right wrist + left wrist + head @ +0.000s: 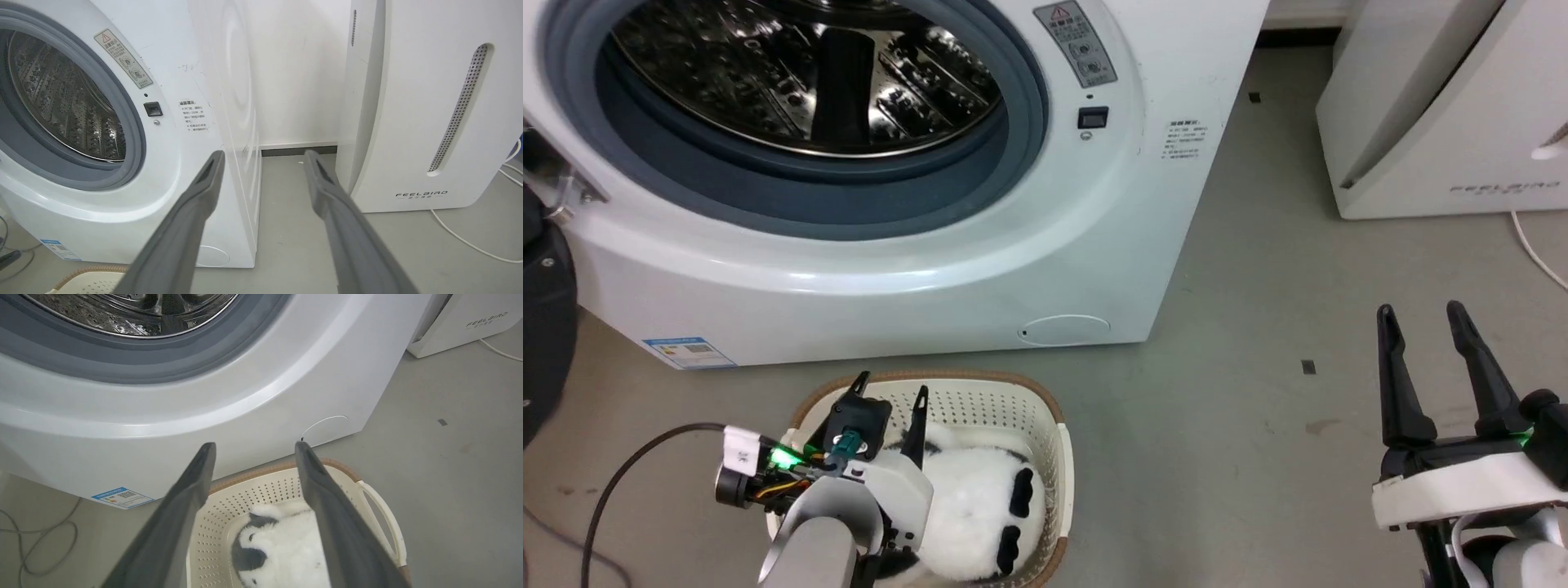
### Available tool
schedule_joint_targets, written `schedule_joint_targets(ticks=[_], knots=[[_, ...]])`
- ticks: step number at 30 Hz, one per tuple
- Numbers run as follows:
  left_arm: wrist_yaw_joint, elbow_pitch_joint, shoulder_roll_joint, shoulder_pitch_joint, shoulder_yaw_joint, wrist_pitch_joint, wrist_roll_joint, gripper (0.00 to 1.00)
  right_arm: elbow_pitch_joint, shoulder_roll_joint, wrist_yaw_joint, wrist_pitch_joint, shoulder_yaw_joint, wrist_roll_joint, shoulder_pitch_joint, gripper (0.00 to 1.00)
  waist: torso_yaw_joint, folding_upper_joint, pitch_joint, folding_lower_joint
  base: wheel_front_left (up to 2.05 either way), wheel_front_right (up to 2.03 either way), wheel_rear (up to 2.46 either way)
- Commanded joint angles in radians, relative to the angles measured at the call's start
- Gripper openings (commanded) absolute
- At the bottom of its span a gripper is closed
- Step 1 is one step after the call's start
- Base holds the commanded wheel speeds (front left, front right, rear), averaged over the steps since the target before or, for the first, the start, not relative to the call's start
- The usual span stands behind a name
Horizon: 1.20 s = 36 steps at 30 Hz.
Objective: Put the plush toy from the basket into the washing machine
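Where the basket (1005, 406) sits on the floor (1258, 425) at six o'clock, its far rim lies near the washing machine (1094, 245), with open floor toward three o'clock. The left gripper (891, 384) hangs over the plush toy (980, 506) lying in the basket, jaws spread, empty. The right gripper (1419, 309) is at four o'clock, jaws parted, empty. The right wrist view adds the gap between machine and white appliance (408, 122).

Pretty much all white and grey here. White body on the washing machine (980, 245), blue-grey gasket, shiny steel drum dotted with holes, small blue sticker (690, 351). Fluffy white plush toy (968, 506) with black patches. Cream basket (980, 404), rows of little holes, brown braided rim. Dark grey fingers on left gripper (892, 384) and right gripper (1419, 309), green light glowing on each. Grey floor (1258, 408), white FEELBIRD appliance (1445, 122) with grey lettering.
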Motion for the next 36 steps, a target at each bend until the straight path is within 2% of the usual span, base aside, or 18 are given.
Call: schedule_joint_targets(ticks=[1,21,36], knots=[[-0.010,0.051,0.009,-0.038,-0.016,-0.007,0.010,1.00,-0.009,0.000,0.000,-0.013,-0.006,0.020,-0.023,1.00,-0.012,0.0000,0.024,-0.0001,0.00,0.00,0.00],[-0.077,0.298,0.067,-0.194,-0.139,0.123,0.042,1.00,-0.048,-0.001,0.000,-0.052,-0.014,0.084,-0.098,1.00,-0.066,0.0000,0.196,-0.0001,0.00,0.00,0.00],[-0.107,0.454,0.119,-0.345,-0.296,0.222,0.106,1.00,-0.088,-0.001,-0.001,-0.084,-0.027,0.140,-0.171,1.00,-0.108,0.0000,0.390,-0.0001,0.00,0.00,0.00]])
